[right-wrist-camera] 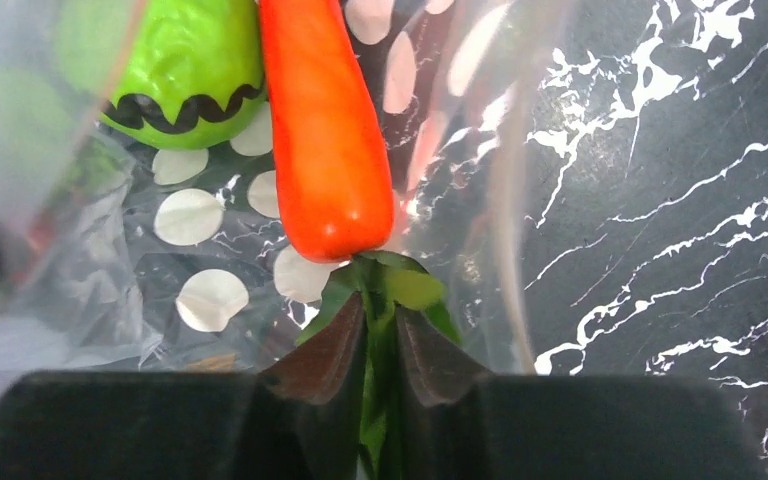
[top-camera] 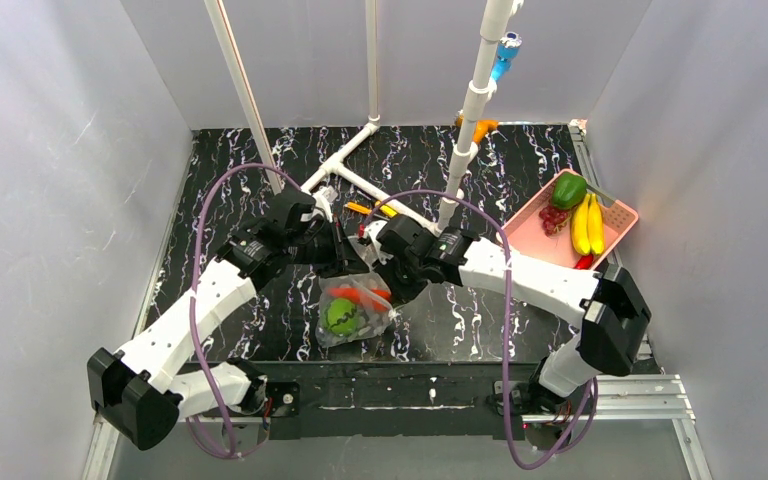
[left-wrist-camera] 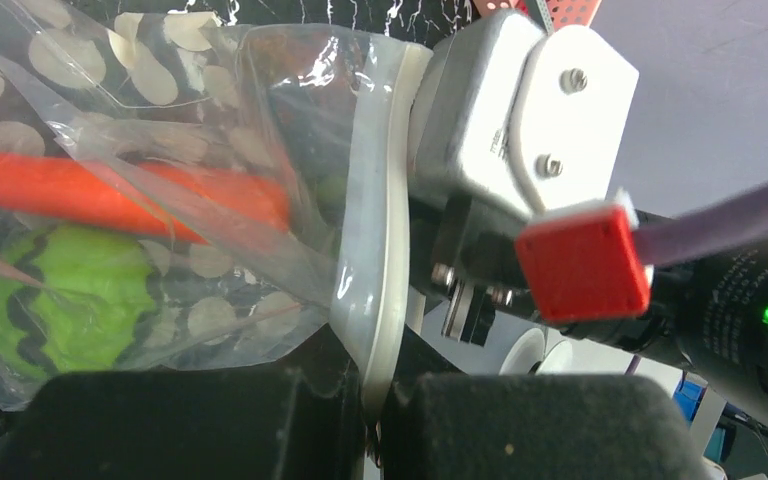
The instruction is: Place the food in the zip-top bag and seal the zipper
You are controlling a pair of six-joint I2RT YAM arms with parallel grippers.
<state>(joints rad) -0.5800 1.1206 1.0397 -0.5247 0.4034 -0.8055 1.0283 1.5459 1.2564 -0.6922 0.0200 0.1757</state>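
zip-top bag (top-camera: 355, 315) is near the middle of the black marble table (top-camera: 460, 320), between the two arms, with its mouth turned up toward the grippers; from above i cannot tell if its bottom rests on the table. left gripper (left-wrist-camera: 375, 410) has its two dark pads pressed together on the zipper (left-wrist-camera: 375, 250), the pale thick strip along the mouth, which runs down into the narrow line between the pads. right gripper (right-wrist-camera: 380, 345) is closed on the green stem (right-wrist-camera: 405, 290) of the orange carrot, and the carrot points away from the fingers into the dotted bag. in the left wrist view the same carrot shows through the clear film, lying across the bag above the green round fruit (left-wrist-camera: 60, 300), which has a black wavy line around it. in the right wrist view the green fruit is just beside the carrot, touching it on its left side. the white housing of the right gripper is very close to the bag's mouth, just beside the zipper. pink basket (top-camera: 525, 235) stands well apart at the right edge of the table; it holds two yellow bananas (top-camera: 588, 222), a green pepper (top-camera: 568, 190), dark red grapes (top-camera: 553, 217) and a red pepper (top-camera: 585, 262) at its near corner.
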